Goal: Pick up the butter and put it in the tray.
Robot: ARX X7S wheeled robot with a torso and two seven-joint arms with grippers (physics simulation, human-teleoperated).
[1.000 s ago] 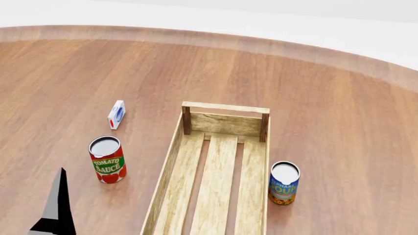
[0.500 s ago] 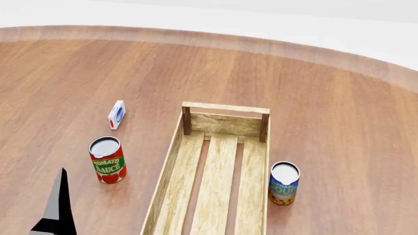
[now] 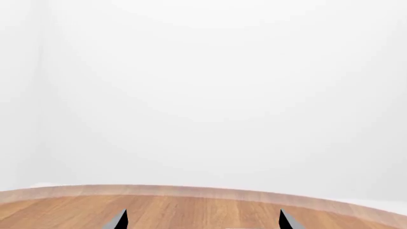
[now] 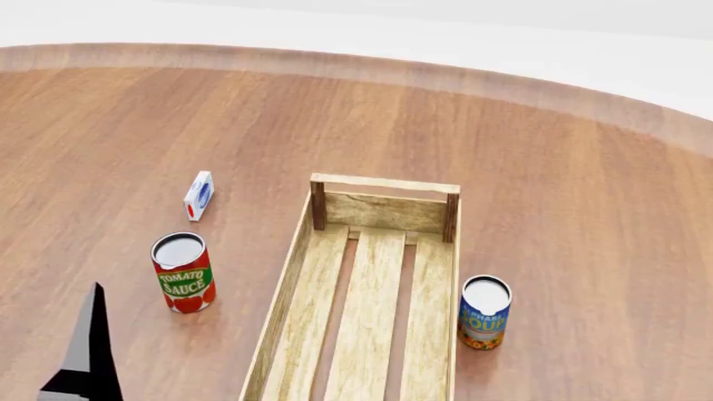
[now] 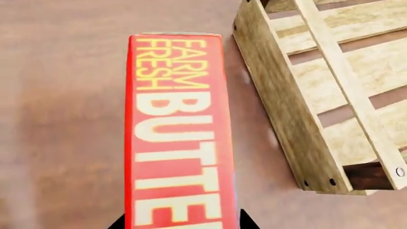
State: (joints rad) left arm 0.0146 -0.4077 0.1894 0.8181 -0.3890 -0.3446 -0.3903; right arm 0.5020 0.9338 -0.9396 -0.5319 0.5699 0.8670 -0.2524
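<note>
In the left wrist view, the left gripper (image 3: 202, 223) is showing only two fingertips, spread apart with nothing between them, pointing over the far table (image 3: 203, 210) edge.

In the head view, that gripper is peeking in at near left; the tray (image 4: 292, 276) is lying empty, long axis near-to-far. The butter is not showing here.

In the right wrist view, the butter (image 5: 178, 133) is held up off the table, just beside the tray's wall. The right gripper (image 5: 181, 223) is straddling its end, long axis running away from the fingers; it is clamped. The right arm looks far nearer.
</note>
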